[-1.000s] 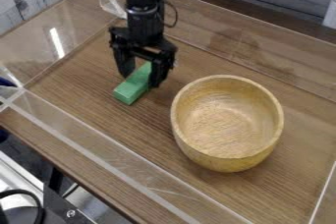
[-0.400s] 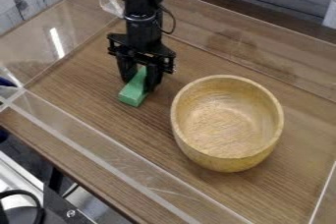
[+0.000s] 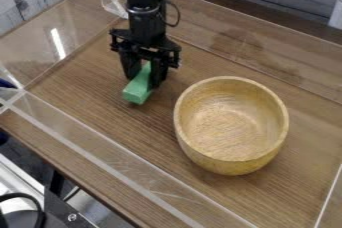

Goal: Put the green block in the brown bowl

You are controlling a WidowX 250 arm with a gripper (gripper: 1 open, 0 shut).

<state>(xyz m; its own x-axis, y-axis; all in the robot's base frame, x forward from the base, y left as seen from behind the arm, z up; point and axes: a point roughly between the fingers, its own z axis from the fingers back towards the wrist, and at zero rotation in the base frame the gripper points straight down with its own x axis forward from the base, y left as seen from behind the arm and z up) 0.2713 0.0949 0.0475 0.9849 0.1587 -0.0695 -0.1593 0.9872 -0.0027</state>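
1. Block (image 3: 136, 88): green bar, left of the bowl and apart from it, upper end caught between the pincer fingers. It looks tilted, lower end pointing near-left. Can't tell for sure whether that end is clear of the desk or just touching it.
2. Pincer (image 3: 144, 69): pointing straight down, clamped on the block's top end, one black finger on each side.
3. Bowl (image 3: 231, 124): wooden, empty, sits right and a bit nearer than the block. Nothing between the two.
4. Desk (image 3: 94, 137): wood top, clear low walls around the edge; walls are well away from the path.
5. Step in hand, my read: grasp made, lift just starting. Carry and drop not done.
6. Next move needs: enough height for the block's hanging end to clear the thick bowl rim, then travel right and slightly near until over the bowl's middle, then let go.
7. Risk: grip is on one end only, so the bar could swing or slip during the carry. Go slow, and release low inside the bowl.
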